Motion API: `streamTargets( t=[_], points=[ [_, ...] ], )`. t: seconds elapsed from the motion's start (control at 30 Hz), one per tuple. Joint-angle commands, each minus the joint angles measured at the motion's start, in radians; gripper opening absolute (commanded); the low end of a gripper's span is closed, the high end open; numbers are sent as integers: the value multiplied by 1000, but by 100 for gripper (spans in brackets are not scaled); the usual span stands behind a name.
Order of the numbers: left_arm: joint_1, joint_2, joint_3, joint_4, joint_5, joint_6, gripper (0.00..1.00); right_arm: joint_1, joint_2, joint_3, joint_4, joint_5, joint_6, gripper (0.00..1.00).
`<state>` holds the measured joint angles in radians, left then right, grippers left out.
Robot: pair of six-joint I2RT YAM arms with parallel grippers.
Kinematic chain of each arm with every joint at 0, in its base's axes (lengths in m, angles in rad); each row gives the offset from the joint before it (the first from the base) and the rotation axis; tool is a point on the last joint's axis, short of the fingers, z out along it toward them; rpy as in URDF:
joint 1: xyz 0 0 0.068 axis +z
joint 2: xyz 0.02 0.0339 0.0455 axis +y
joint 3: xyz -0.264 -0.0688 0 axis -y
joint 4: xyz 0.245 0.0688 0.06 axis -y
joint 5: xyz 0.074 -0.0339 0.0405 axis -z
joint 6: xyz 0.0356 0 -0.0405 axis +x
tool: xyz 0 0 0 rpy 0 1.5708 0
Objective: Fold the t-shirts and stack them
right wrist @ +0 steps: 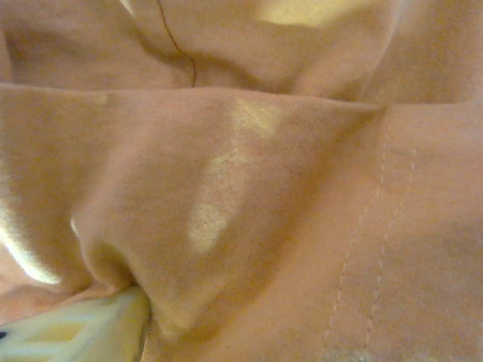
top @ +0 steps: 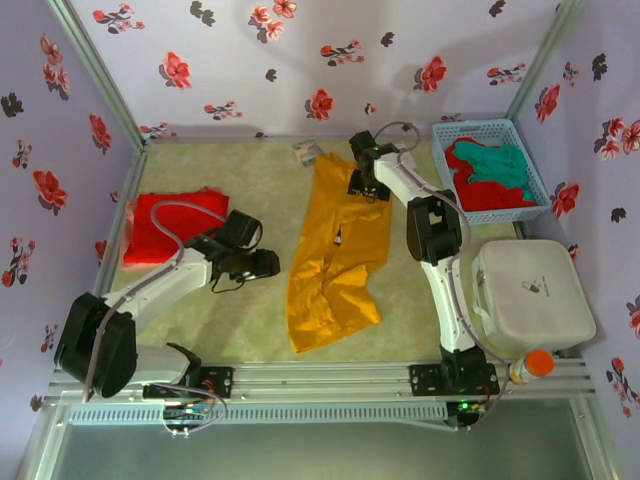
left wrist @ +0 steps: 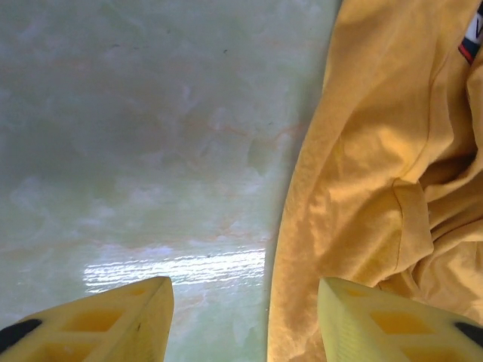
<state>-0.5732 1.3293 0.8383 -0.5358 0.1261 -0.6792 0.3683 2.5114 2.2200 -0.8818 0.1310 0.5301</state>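
Observation:
A mustard-yellow t-shirt (top: 335,255) lies stretched lengthwise in the middle of the table, crumpled along its length. My left gripper (top: 268,264) hangs just left of its left edge. In the left wrist view it (left wrist: 245,290) is open, with the shirt's edge (left wrist: 362,188) running between the two fingers. My right gripper (top: 362,185) is down on the shirt's far end. In the right wrist view a raised fold of yellow cloth (right wrist: 226,211) presses against one finger (right wrist: 90,332); the other finger is hidden. A folded red t-shirt (top: 170,225) lies at the left.
A blue mesh basket (top: 446,127) at the back right holds a red shirt (top: 490,192) and a teal shirt (top: 505,162). A white lidded box (top: 530,295) and an orange-capped bottle (top: 537,365) stand at the near right. A paper card (top: 308,150) lies beyond the yellow shirt.

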Motion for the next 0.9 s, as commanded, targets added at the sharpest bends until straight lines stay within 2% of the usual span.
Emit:
streamTargets(
  t=[0.0, 0.3, 0.47, 0.57, 0.67, 0.87],
  points=[
    [-21, 30, 39, 32, 22, -15, 53, -26, 62, 79, -31, 0, -41, 70],
    [-94, 79, -5, 79, 168, -12, 53, -39, 57, 124, 72, -181, -151, 72],
    [-144, 67, -39, 68, 188, -22, 54, -14, 47, 104, 125, -224, -171, 73],
    [-165, 41, -72, 61, 200, -39, 54, -11, 45, 104, 125, -196, -162, 74],
    [-176, -6, -119, 58, 229, -53, 54, -11, 25, 113, 74, -112, -144, 77],
    [-187, -136, -219, 2, 255, -62, 56, -10, -126, -4, 34, -11, -143, 88]
  ],
)
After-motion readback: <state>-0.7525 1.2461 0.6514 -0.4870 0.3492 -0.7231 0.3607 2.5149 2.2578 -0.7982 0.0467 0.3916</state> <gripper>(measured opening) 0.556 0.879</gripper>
